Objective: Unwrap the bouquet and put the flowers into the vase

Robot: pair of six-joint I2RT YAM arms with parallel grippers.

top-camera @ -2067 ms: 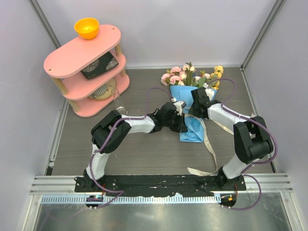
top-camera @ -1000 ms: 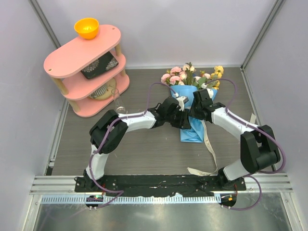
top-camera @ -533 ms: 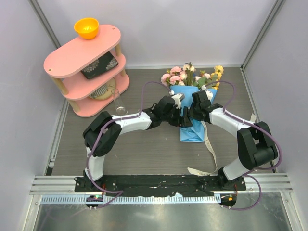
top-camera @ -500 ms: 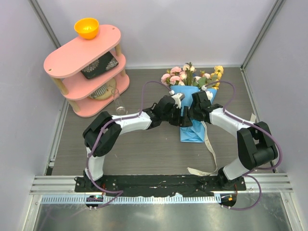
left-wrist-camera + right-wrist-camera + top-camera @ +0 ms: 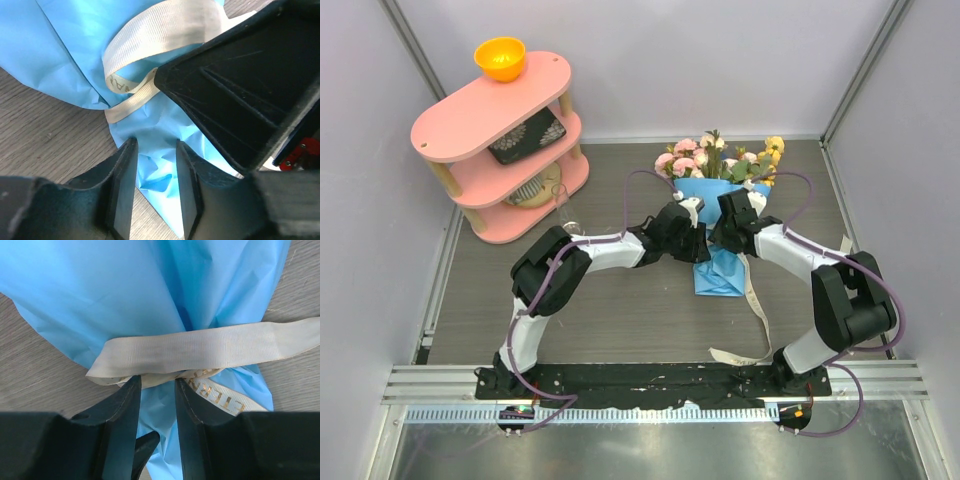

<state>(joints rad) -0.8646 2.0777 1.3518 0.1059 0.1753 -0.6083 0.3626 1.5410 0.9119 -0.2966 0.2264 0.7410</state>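
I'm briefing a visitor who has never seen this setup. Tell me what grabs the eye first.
The bouquet, blue paper topped with pink and yellow flowers, lies on the table toward the back. The left arm and right arm meet at its cream ribbon, jaws set narrow. Next comes the pink shelf at back left, an orange bowl on top.

Grey wood-grain table (image 5: pixel 620 310). On it: pink three-tier shelf (image 5: pixel 485 105) far left, clear vase (image 5: pixel 560 203) just beside it, bouquet (image 5: pixel 705 190) lying flat, blooms toward back wall, cream ribbon (image 5: pixel 757 310) trailing near right.
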